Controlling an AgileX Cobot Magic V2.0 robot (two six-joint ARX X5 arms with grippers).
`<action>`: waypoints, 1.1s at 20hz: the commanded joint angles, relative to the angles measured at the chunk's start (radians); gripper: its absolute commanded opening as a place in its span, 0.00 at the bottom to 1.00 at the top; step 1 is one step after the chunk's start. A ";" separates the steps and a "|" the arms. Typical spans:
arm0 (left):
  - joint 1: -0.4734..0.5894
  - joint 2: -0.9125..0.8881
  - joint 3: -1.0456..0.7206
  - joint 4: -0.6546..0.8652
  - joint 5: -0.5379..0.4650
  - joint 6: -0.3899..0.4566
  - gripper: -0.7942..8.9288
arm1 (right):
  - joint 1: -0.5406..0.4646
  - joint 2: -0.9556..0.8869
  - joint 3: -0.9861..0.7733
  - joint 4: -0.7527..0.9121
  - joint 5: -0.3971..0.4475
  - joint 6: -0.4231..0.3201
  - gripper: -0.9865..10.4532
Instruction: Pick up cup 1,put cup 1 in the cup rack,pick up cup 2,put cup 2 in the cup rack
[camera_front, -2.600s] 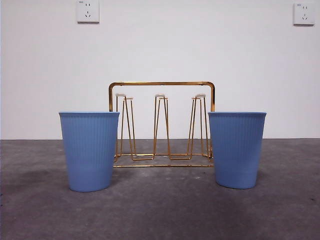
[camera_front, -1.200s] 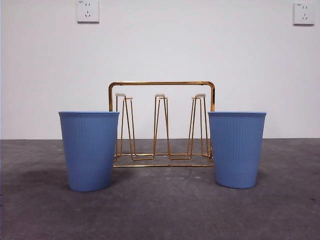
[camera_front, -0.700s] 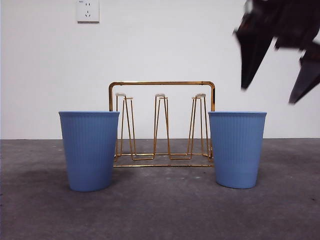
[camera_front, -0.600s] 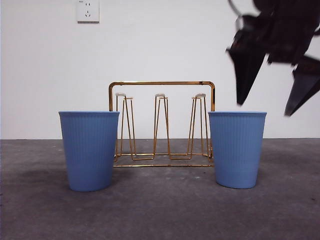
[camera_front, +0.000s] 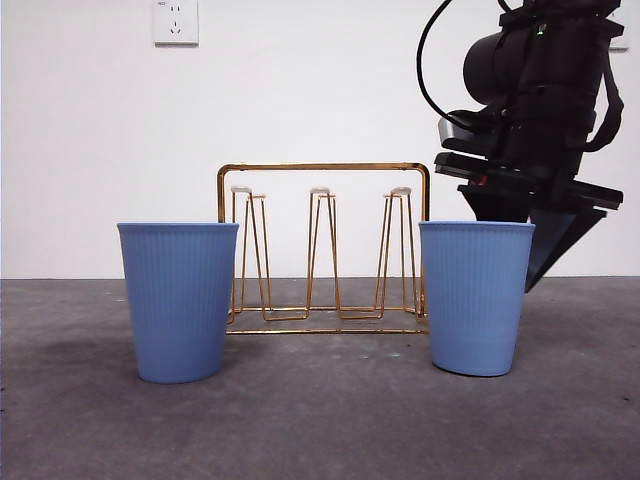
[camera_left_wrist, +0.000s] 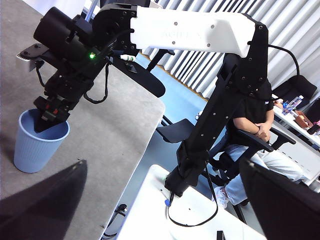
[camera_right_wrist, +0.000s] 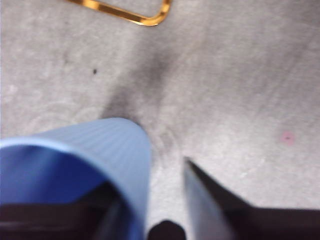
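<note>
Right gripper (camera_front: 530, 250) hangs at the rim of the right blue cup (camera_front: 476, 297), jaws partly open and closing. Right wrist view: one jaw sits inside the cup's mouth, the other outside, the cup wall (camera_right_wrist: 107, 150) between them. No clamp visible; there is a gap between the outer jaw and the wall. In the front view one black jaw tip shows just right of the cup's rim, pointing down; the other is hidden behind the cup.

Right blue cup stands upright on the grey table (camera_front: 320, 420), mouth up, long axis vertical, tapering toward its foot. It stands in front of the right end of the cup rack (camera_front: 323, 245).

Cup rack is upright, its long side running across the view, prongs pointing up, frame handle on top. A corner of its gold base (camera_right_wrist: 125, 12) shows in the right wrist view, apart from the cup.

Left blue cup (camera_front: 179, 300) is upright, mouth up, in front of the rack's left end.

Left gripper (camera_left_wrist: 165, 200) is well away from the work, jaws wide apart, looking across at the right arm (camera_left_wrist: 190, 32) and its cup (camera_left_wrist: 35, 147).

Change: half a second ago the right gripper was above and right of the cup rim; now it has dropped to straddle the rim. The cup has nudged slightly rightward. Rack and left cup are unchanged.
</note>
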 joint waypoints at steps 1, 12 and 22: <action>-0.002 0.002 0.001 0.018 0.004 -0.014 0.87 | 0.002 0.014 0.003 0.012 -0.006 0.008 0.07; -0.097 0.039 0.001 0.624 -0.039 -0.399 0.87 | -0.001 -0.420 0.003 0.041 -0.182 0.002 0.08; -0.358 0.284 0.001 1.397 -0.269 -0.724 0.87 | 0.000 -0.989 0.003 0.464 -0.253 0.142 0.08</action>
